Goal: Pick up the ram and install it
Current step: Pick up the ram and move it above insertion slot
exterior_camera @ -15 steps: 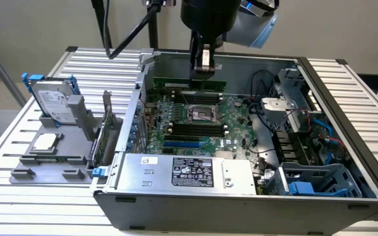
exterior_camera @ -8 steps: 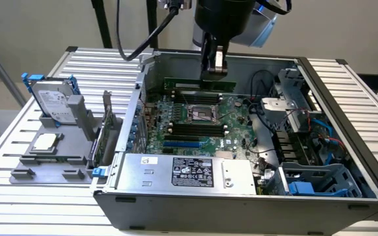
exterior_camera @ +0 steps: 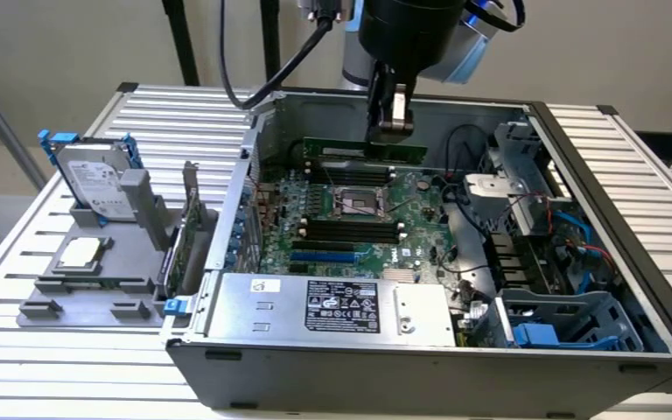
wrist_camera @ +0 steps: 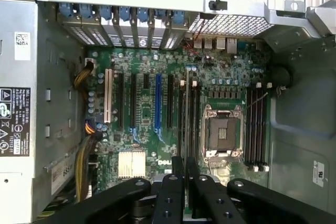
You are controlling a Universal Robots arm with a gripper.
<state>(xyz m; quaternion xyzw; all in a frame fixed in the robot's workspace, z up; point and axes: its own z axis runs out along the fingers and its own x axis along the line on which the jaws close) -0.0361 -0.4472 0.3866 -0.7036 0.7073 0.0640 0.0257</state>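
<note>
While a hard drive [exterior_camera: 94, 179] stands on its grey holder [exterior_camera: 85, 284] near the desk's [exterior_camera: 67, 372] edge at the exterior view's left, the gripper [exterior_camera: 390, 131], jaws nearly closed on the ram [exterior_camera: 342, 147], hangs over the open computer case [exterior_camera: 348, 367], above the motherboard's [exterior_camera: 418, 219] far edge. Seating it well likely calls for keeping the stick level and parallel to the black memory slots [exterior_camera: 348, 229]; which slot lies beneath it is hard to make out.

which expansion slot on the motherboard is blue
The blue slot, with black slots either side of it; the row's only other coloured one is the white slot at the end.
</note>
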